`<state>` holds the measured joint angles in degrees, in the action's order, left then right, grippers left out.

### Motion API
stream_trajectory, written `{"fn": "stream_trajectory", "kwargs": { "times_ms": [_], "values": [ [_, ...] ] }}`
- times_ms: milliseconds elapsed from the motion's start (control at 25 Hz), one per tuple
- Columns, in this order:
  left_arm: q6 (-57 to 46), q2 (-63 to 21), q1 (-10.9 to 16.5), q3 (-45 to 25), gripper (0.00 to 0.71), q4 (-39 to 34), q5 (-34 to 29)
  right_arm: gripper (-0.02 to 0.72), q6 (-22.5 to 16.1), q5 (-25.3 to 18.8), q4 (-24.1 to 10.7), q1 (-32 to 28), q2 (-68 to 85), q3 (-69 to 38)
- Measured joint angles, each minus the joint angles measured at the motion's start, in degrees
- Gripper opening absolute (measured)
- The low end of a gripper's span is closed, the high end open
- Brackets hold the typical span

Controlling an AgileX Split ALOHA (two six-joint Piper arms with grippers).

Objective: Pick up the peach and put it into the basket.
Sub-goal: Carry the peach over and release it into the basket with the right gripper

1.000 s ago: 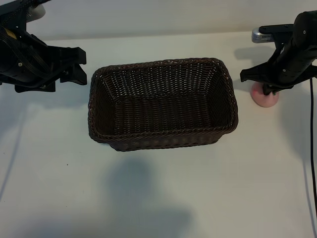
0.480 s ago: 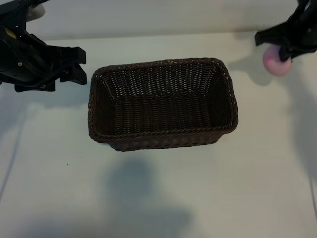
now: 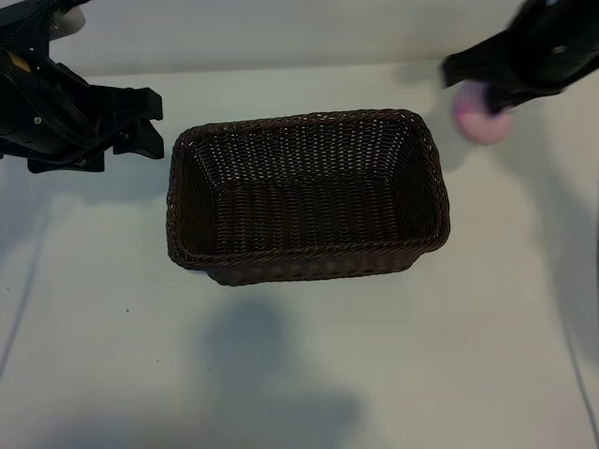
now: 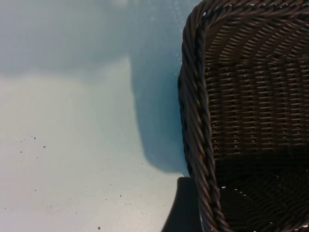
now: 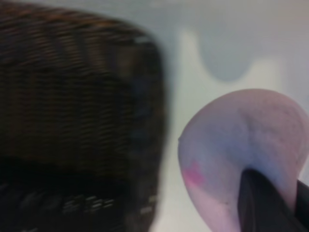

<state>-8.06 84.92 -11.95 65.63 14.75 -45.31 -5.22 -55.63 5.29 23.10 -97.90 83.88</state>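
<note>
The pale-pink peach (image 3: 481, 118) hangs above the table just right of the basket's far right corner, with my right gripper (image 3: 501, 94) shut on it. In the right wrist view the peach (image 5: 236, 150) looms large with a dark fingertip (image 5: 263, 203) against it, beside the basket's wall (image 5: 72, 111). The dark-brown wicker basket (image 3: 309, 262) stands mid-table with nothing inside. My left gripper (image 3: 140, 122) is parked open beside the basket's left end; its wrist view shows the braided rim (image 4: 195, 111).
White table top (image 3: 299, 374) spreads bare in front of the basket and to both sides. A back wall edge runs along the table's far side. A black cable (image 3: 580, 374) trails down at the right edge.
My right gripper has lifted the peach off the table and carried it up, then leftward toward the basket's far right corner. The left arm has not moved.
</note>
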Motion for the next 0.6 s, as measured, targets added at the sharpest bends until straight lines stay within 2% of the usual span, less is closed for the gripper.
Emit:
{"fn": "stream_trajectory", "kwargs": {
  "times_ms": [160, 320, 600],
  "values": [
    [0.00, 0.00, 0.00, 0.00, 0.590, -0.05, 0.00, 0.041, 0.31, 0.20, 1.72, 7.22, 0.04, 0.00],
    [0.00, 0.00, 0.00, 0.00, 0.590, -0.05, 0.00, 0.041, 0.37, 1.82, 2.41, 11.62, -0.40, 0.00],
    [0.29, 0.00, 0.00, 0.00, 0.590, -0.05, 0.00, 0.041, 1.72, 5.59, 2.87, 12.17, -5.52, 0.00]
  ]
}}
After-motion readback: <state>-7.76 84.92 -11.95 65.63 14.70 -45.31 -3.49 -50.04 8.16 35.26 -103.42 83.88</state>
